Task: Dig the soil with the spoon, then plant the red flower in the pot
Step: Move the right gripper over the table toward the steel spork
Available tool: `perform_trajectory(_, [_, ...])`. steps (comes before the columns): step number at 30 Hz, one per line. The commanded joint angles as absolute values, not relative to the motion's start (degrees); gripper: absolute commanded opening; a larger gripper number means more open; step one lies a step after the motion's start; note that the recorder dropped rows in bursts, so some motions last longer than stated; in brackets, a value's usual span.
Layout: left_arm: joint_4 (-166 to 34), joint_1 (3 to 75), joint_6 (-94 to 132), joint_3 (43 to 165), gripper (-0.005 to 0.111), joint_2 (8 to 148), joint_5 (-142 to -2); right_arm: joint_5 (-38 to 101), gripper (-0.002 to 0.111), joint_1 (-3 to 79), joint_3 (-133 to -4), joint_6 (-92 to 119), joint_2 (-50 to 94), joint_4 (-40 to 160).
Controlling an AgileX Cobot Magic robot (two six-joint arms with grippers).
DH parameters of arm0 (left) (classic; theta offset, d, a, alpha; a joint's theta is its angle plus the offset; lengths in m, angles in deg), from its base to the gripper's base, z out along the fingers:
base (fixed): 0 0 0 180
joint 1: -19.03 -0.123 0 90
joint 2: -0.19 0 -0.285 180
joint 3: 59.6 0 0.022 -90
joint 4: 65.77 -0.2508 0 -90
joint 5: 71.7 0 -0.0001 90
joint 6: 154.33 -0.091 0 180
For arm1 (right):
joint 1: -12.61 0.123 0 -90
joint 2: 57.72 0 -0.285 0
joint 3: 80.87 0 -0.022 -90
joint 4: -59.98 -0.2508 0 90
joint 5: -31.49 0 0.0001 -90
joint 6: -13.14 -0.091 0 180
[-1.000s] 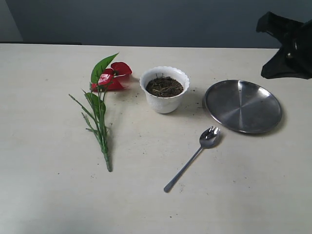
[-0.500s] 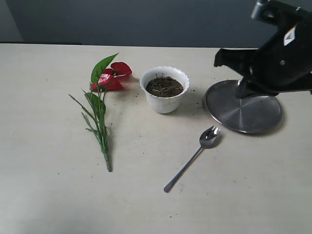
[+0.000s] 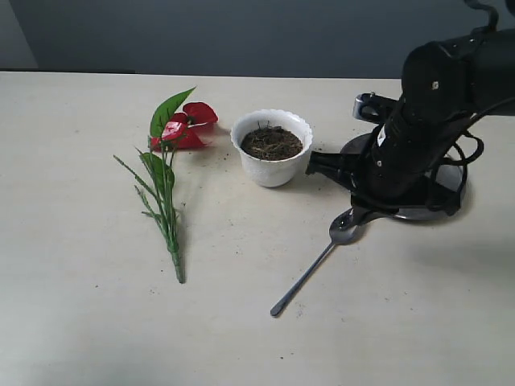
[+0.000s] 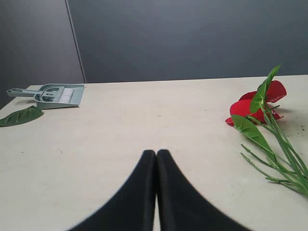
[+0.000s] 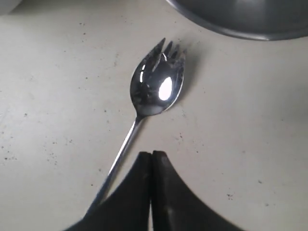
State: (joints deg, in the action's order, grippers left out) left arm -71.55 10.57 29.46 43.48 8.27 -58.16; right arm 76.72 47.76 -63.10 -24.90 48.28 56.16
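Observation:
The spoon (image 3: 304, 277) lies on the table, its tined bowl (image 5: 159, 84) partly under my right arm (image 3: 418, 137). My right gripper (image 5: 152, 153) is shut and empty, hovering well above the spoon (image 5: 122, 151) near its bowl. The white scalloped pot (image 3: 272, 170) holds dark soil (image 3: 272, 143) and stands left of the arm. Further left lies the red flower (image 3: 187, 127), with its green stems (image 3: 167, 217) running toward the front. My left gripper (image 4: 156, 151) is shut on nothing, high over bare table, with the flower (image 4: 255, 103) off to its side.
A round steel plate (image 3: 350, 157) sits mostly hidden beneath the right arm, its rim (image 5: 231, 29) close to the spoon's tines. A grey dustpan with brush (image 4: 55, 94) and a loose green leaf (image 4: 21, 115) lie far beyond the left gripper.
The right arm has swung in from the right edge and come down over the plate toward the spoon's bowl. Spoon, pot and flower have not moved.

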Motion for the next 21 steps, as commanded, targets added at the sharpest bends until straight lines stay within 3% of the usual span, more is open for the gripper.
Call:
perform_trajectory(1, [-71.4,10.5,29.6,43.2,0.0,8.0,-58.1,72.9,-0.001,48.0,-63.3,-25.8,49.9,53.9])
perform_trajectory(14, [-71.4,10.5,29.6,43.2,0.0,8.0,-58.1,67.5,-0.001,48.1,-63.3,-25.8,50.5,44.4])
perform_trajectory(21, [-71.4,10.5,29.6,43.2,0.0,8.0,-58.1,64.0,-0.001,50.1,-63.2,-29.2,50.6,49.6])
